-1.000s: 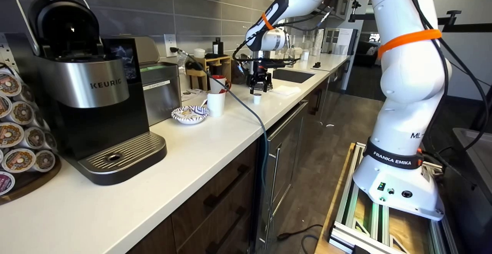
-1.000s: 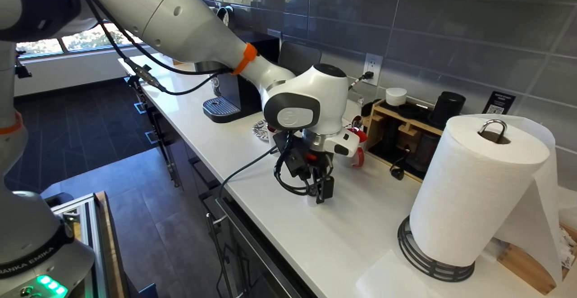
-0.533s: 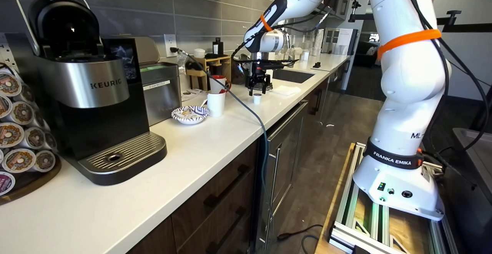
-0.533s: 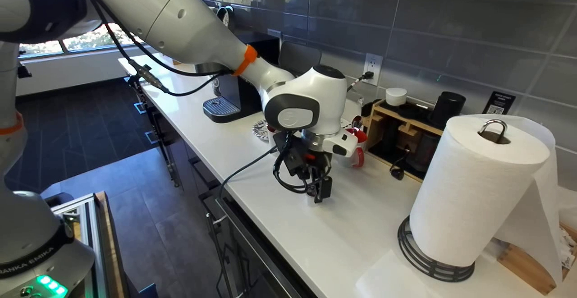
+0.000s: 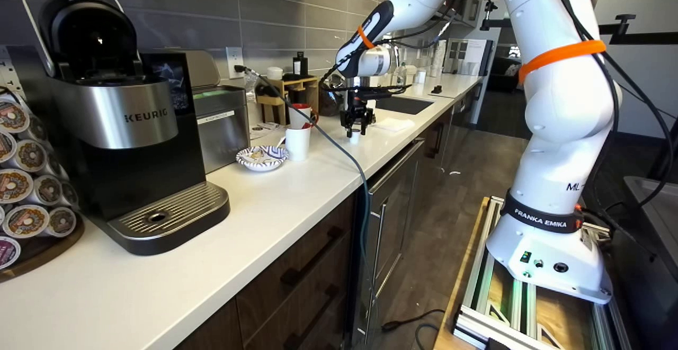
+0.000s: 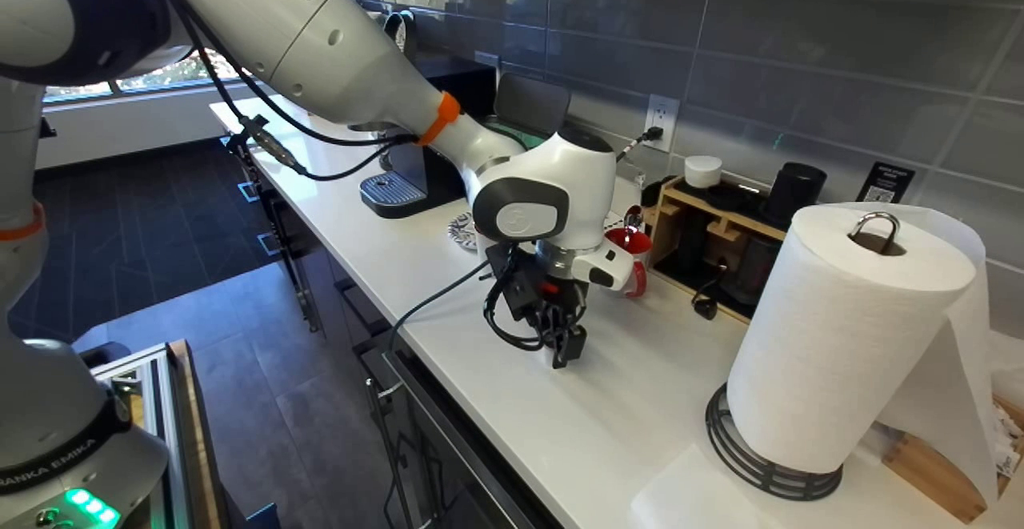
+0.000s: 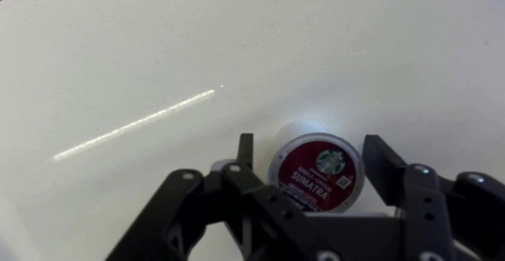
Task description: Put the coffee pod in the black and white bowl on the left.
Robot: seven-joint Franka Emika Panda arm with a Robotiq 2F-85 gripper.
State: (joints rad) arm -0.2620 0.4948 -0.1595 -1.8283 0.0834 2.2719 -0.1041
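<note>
I judge: step in hand is grasp. Sumatra coffee pod (image 7: 320, 170) stands, lid up, on white countertop (image 7: 118, 75), well apart from patterned bowl (image 5: 262, 158). I should centre claw (image 7: 309, 150) on pod, then squeeze gently, so pod does not tip. Jaws of claw flank pod, parted little wider than it: clear gap beside one, other very near rim, contact not sure; nothing is grasped.

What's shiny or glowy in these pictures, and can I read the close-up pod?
In the wrist view, a bright slanting streak of glare lies on the counter, and SUMATRA is readable on the pod, but its smallest print is too blurry; in an exterior view, green lights glow bottom left and the window is very bright; in an exterior view, the coffee maker has a gleaming front.
</note>
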